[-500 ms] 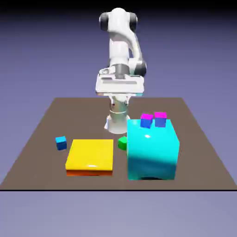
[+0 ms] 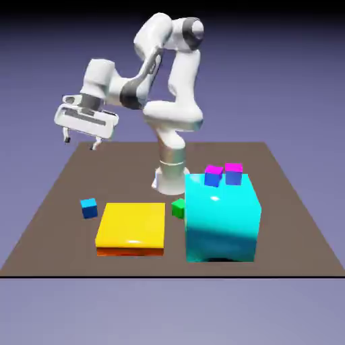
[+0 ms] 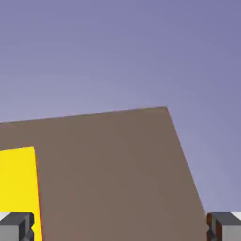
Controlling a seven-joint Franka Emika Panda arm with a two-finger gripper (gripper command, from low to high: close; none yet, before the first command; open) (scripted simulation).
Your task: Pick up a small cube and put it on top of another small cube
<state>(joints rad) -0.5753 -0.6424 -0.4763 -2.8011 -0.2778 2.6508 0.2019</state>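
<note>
Pincer swings wide, green cube waits

Over the last half second the arm has swung from above its base out to the exterior view's left, carrying the pincer with it. Its fingers stand spread with nothing between them, high above the worktop.

None of the blocks has visibly moved. The green cube, the one to lift, sits on the worktop between the yellow slab and the big cyan block; whether it touches the cyan one I cannot tell. The blue cube, its landing place, lies beyond the slab at the exterior view's left. Two magenta-topped cubes rest on the cyan block.

For the task, the swing brings no grasp: the pick has yet to begin. The pincer now seems nearer the blue cube's side than the green one's, and the hand view shows neither. It likely needs to come back across and drop between slab and block, where a finger could knock the tall cyan side.
</note>
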